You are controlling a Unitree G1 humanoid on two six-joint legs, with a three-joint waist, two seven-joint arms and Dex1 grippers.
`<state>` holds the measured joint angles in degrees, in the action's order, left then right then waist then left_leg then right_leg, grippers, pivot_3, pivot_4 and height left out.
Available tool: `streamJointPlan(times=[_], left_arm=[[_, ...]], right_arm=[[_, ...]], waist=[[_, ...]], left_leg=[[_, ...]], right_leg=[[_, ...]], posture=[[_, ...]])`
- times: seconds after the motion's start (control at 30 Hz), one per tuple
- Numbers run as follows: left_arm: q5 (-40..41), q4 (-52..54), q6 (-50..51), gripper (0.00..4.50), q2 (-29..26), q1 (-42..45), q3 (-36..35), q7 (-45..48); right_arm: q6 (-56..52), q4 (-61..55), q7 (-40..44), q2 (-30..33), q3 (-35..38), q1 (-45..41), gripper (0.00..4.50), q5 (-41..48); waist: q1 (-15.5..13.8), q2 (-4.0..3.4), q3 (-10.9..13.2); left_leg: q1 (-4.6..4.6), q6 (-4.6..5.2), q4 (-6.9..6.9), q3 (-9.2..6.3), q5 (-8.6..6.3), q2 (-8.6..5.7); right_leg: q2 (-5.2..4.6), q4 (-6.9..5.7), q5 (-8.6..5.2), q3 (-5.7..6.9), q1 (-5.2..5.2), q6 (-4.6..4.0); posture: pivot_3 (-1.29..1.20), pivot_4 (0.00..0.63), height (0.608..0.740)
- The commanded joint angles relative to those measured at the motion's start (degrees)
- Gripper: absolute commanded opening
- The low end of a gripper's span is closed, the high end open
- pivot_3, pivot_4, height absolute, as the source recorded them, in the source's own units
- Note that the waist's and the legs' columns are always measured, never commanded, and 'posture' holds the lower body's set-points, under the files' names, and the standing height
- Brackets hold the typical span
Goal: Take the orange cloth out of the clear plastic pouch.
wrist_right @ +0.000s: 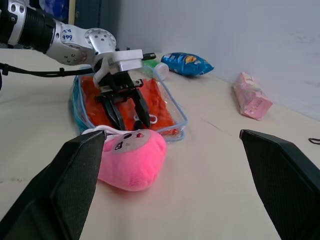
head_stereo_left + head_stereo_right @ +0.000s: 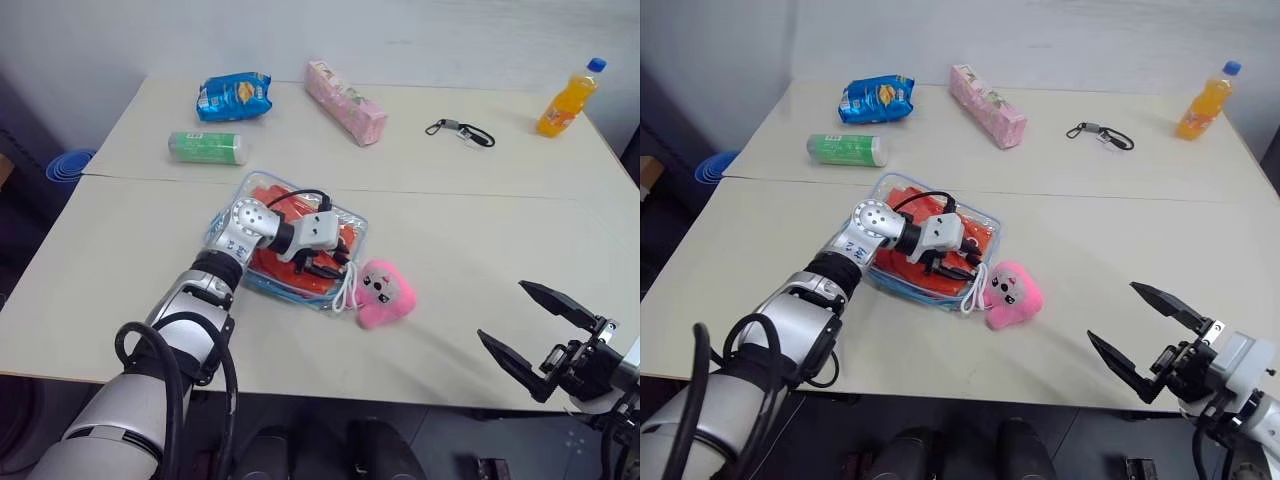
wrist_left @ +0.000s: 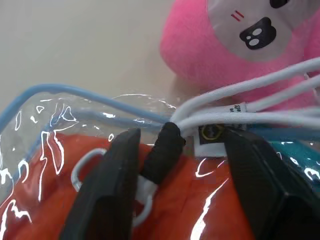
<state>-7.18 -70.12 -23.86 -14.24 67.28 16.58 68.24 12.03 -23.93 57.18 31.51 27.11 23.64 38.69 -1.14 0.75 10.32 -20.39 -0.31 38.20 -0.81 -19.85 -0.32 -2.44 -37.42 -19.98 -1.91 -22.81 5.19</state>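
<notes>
We find the left gripper (image 1: 129,111) lowered onto the clear plastic pouch (image 2: 345,222) at the end nearest the pink plush toy (image 2: 385,292). Its fingers (image 3: 112,185) are part-spread around the black zipper pull (image 3: 162,150) — whether they pinch it we cannot tell. We judge this a grip to open the zipper. The orange cloth (image 3: 55,165) lies inside the pouch. The right gripper (image 2: 547,332) waits wide open near the front edge. The beige table (image 2: 470,230) stands against a pale wall — it also carries a blue snack bag (image 2: 234,96) and an orange bottle (image 2: 566,100).
</notes>
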Motion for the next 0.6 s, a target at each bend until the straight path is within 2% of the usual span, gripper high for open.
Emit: streamJointPlan(times=[0.03,0.17,0.3,0.4,0.53,0.6], left_arm=[[0.36,-0.21,1.24,1.41,-0.67,0.47,-2.07,-0.13],[6.94,1.65,3.56,0.16,-1.21,-1.14,-8.78,3.31],[19.91,10.89,14.25,0.07,-3.88,-6.21,-20.04,8.63],[23.83,21.86,20.65,0.07,-6.95,-12.3,-23.95,5.45],[30.49,40.92,31.16,0.07,-11.34,-24.24,-37.14,-14.64],[32.01,52.41,35.94,0.07,-12.66,-33.45,-43.28,-23.31]], right_arm=[[-0.61,-0.53,-0.58,0.36,0.4,-0.81,4.5,0.16],[-1.41,0.15,-0.85,0.3,-0.56,-3.03,4.5,-0.44],[-3.14,0.26,-0.22,0.4,-3.31,-6.18,4.5,0.23],[-4.33,0.34,0.05,0.35,-5.82,-8.97,4.5,0.34],[-6.25,-0.78,1.2,-0.29,-12.69,-14.8,4.5,0.06],[-6.84,-1.35,1.43,-0.87,-15.63,-17.37,4.5,-0.05]], waist=[[-0.06,0.0,0.0],[0.08,0.0,0.0],[0.44,-0.01,0.0],[1.5,-0.01,-0.01],[2.04,-0.03,-0.01],[2.48,-0.03,-0.01]], left_leg=[[0.01,-0.01,0.0,0.0,0.01,0.0],[0.02,-0.05,0.03,-0.01,0.04,0.0],[0.03,-0.1,0.04,-0.02,0.07,0.04],[0.03,-0.16,0.02,-0.05,0.1,0.09],[0.03,-0.22,0.06,-0.11,0.14,0.11],[0.02,-0.25,0.02,-0.16,0.15,0.13]], right_leg=[[0.0,0.0,0.0,0.01,0.0,0.0],[0.01,-0.04,0.0,0.01,0.0,0.0],[0.02,-0.24,0.0,0.03,-0.01,0.0],[0.02,-0.35,0.0,0.01,-0.05,-0.01],[-0.01,-0.35,0.0,0.0,-0.11,-0.01],[-0.03,-0.37,-0.01,-0.01,-0.2,-0.02]], posture=[[0.0,0.15,0.74],[0.0,0.15,0.74],[0.0,0.15,0.74],[0.0,0.15,0.74],[0.0,0.15,0.74],[0.0,0.15,0.74]])
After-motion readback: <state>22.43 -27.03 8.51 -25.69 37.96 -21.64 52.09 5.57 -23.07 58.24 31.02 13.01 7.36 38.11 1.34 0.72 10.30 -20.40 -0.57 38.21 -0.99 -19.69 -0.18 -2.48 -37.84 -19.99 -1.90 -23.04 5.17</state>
